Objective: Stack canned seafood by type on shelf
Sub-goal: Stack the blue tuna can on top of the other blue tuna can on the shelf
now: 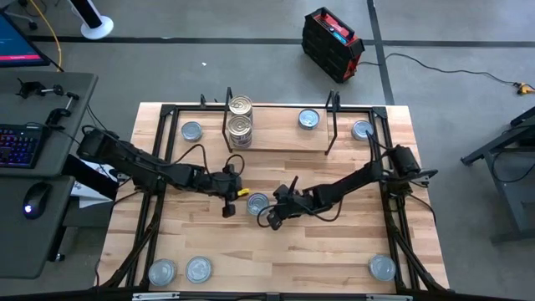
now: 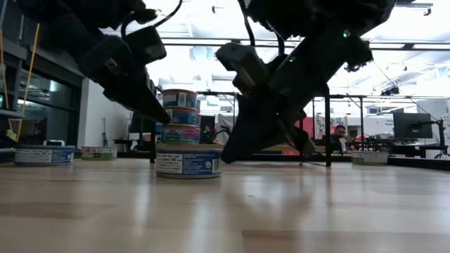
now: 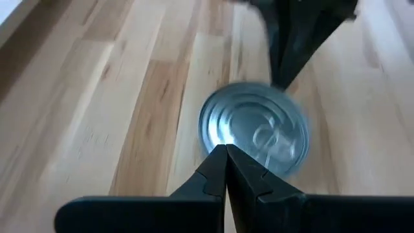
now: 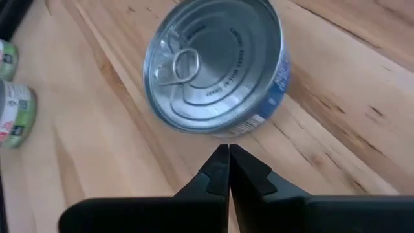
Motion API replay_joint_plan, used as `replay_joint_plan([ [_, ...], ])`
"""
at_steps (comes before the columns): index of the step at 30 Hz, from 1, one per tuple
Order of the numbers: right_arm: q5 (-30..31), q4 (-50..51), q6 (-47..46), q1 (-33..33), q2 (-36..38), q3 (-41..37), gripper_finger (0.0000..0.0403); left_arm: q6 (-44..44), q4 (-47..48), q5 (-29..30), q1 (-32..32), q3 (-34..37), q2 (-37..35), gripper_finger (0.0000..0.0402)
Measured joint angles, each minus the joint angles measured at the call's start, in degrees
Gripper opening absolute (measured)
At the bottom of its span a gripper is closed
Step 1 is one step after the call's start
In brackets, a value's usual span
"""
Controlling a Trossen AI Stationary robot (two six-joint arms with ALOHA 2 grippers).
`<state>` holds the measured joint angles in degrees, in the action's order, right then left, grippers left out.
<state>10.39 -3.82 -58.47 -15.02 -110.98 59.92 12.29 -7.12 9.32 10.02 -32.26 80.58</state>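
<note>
Between both closed grippers [image 1: 227, 201] [image 1: 272, 216] sits a tin [image 1: 257, 202].

Low view backlit by bright ceiling lights, arms silhouetted, left wrist view motion-blurred, glare on tin lid [image 3: 253, 126]

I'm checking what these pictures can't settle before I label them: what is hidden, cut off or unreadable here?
- Low view: the left gripper and right gripper are dark silhouettes against the bright room; no detail shows.
- Low view: the shelf is mostly hidden behind the centre tin and the arms.
- High view: the tin labels are too small to read.
- Right wrist view: two tins are cut off by the picture's edge.
</note>
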Motion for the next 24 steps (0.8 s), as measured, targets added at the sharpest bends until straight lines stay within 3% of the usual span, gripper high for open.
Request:
replay_joint_plan([
  [24, 0.3, -4.0, -3.2, 0.3, -0.3, -0.1, 0.0000, -1.0, -6.2, -3.0, -0.1, -0.2, 11.0, 0.0000],
])
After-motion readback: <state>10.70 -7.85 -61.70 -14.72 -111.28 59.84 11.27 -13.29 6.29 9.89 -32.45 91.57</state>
